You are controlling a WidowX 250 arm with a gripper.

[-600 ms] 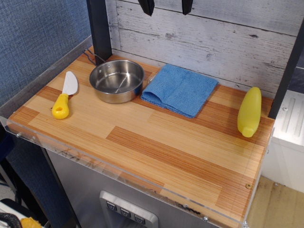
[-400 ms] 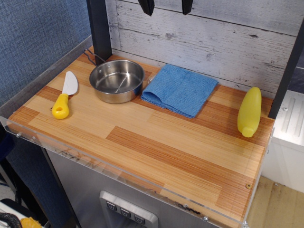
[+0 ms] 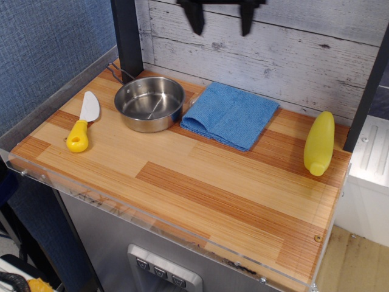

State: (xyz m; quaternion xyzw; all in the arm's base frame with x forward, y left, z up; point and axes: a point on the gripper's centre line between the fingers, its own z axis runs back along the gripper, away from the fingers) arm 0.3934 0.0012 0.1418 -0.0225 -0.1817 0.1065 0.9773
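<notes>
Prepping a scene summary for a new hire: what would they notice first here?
The folded blue cloth at back centre of the wooden counter stands out, a shiny steel pot just left of it. A yellow bottle lies near the right edge, a yellow-handled knife at the left. The black tool hangs open above the cloth, empty.

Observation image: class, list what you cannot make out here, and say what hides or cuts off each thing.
Gripper: only two spread black fingers show; the top edge cuts off everything above.
Pot: its handle is partly hidden behind the rim, beside the black post.
Button panel: markings too small to read.
Yellow object, bottom left corner: cut off by the bottom edge.
</notes>
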